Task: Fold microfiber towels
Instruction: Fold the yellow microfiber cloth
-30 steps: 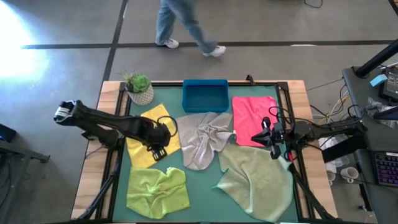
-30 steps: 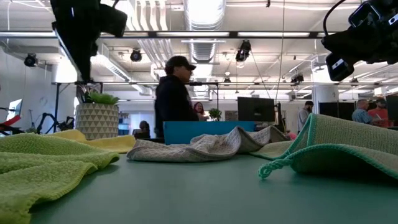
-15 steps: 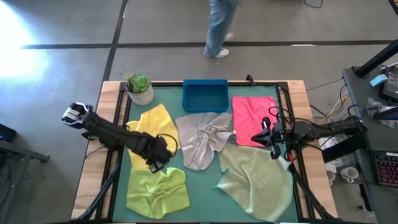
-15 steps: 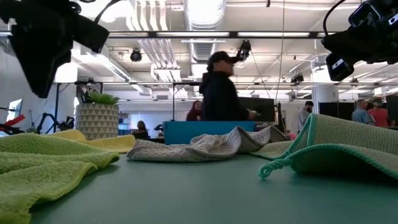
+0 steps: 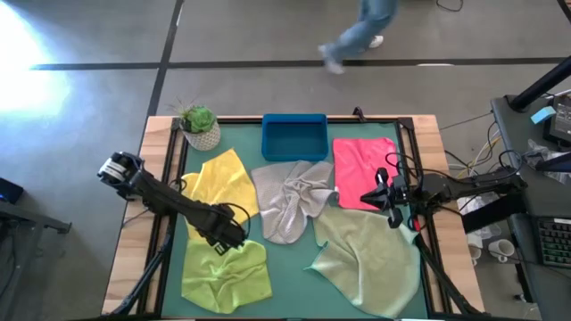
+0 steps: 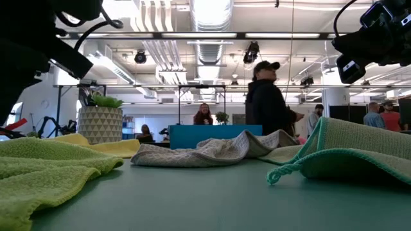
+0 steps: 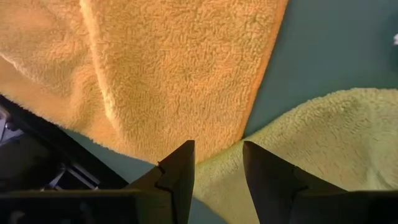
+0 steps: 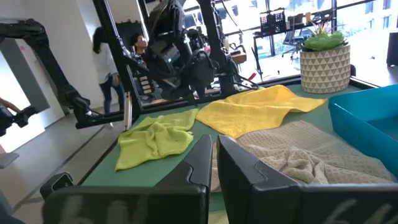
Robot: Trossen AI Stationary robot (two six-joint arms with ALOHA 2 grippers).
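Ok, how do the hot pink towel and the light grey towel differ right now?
The hot pink towel lies spread flat and roughly square; the light grey towel is crumpled, with raised folds. The pink one sits at the table's right side beside the right gripper; the grey one sits mid-table below the blue tray. Neither is folded yet, and neither is held.

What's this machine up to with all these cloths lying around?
It is set up to fold towels, but none is folded yet. The left gripper hovers open where the yellow towel meets the lime green towel, holding nothing. The right gripper waits shut by the pink towel. The grey towel and sage towel lie crumpled.
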